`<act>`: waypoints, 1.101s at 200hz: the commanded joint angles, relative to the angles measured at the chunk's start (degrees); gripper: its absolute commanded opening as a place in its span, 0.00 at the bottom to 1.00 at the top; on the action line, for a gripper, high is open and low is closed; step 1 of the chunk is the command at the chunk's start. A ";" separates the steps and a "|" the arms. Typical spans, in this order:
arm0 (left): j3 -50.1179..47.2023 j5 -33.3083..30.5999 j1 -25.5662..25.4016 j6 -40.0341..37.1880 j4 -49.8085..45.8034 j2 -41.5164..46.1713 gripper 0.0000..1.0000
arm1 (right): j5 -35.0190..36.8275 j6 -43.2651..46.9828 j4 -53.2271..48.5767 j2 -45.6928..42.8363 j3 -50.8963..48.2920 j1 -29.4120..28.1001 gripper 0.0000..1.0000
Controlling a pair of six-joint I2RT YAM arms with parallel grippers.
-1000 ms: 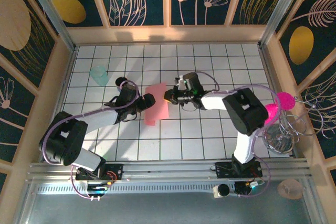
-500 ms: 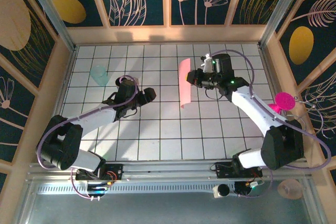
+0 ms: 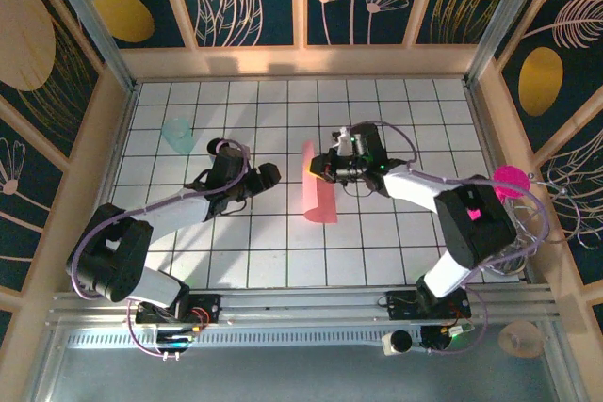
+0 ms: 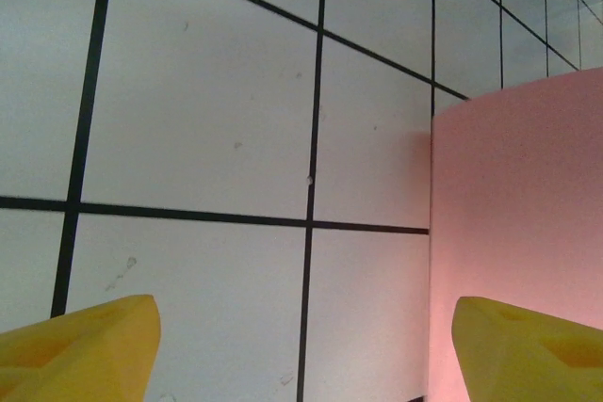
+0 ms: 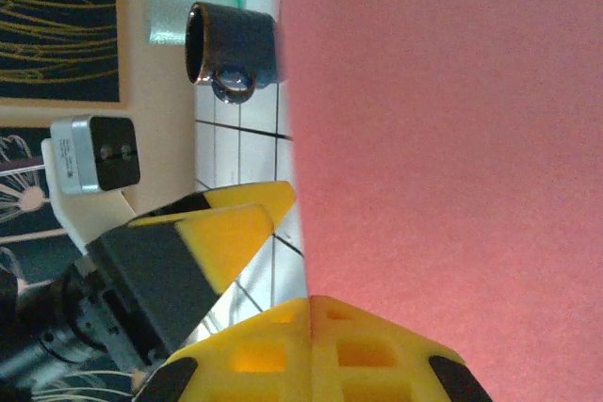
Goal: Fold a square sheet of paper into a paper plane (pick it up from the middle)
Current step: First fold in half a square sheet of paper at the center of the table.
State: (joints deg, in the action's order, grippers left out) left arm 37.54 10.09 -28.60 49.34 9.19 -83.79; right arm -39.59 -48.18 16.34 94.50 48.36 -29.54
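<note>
One square sheet of paper, salmon-pink, is held curved over the middle of the worktop, one edge pinched between the closed right fingers. Left fingers spread wide, holding nothing, low over the tiles just left of the sheet. Lower edge contact with tiles: unclear.

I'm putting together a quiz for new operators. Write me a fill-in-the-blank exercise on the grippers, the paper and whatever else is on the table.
1. The right gripper pinches the pink sheet of paper, so its jaws are ____.
2. The left gripper holds nothing, and its jaws are ____.
3. The dark mug and the teal cup stand together on the ____ side of the table.

Missing words: shut; open; left.
</note>
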 commanded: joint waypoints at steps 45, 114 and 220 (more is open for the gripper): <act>-2.09 6.89 0.22 3.34 6.26 -1.17 0.77 | 0.23 -2.17 11.94 8.10 -3.62 0.47 0.04; 1.65 7.30 -3.39 3.92 6.15 -7.26 0.72 | 3.90 5.32 4.46 10.02 -1.98 2.38 0.04; 10.15 5.08 -7.68 3.96 2.09 -16.87 0.56 | 1.10 6.44 3.08 11.79 -0.46 4.05 0.05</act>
State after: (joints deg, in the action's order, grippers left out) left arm 45.69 16.01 -35.59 52.99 14.09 -98.48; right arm -37.39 -43.29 19.86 105.19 46.22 -26.24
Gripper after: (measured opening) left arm 0.576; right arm 0.054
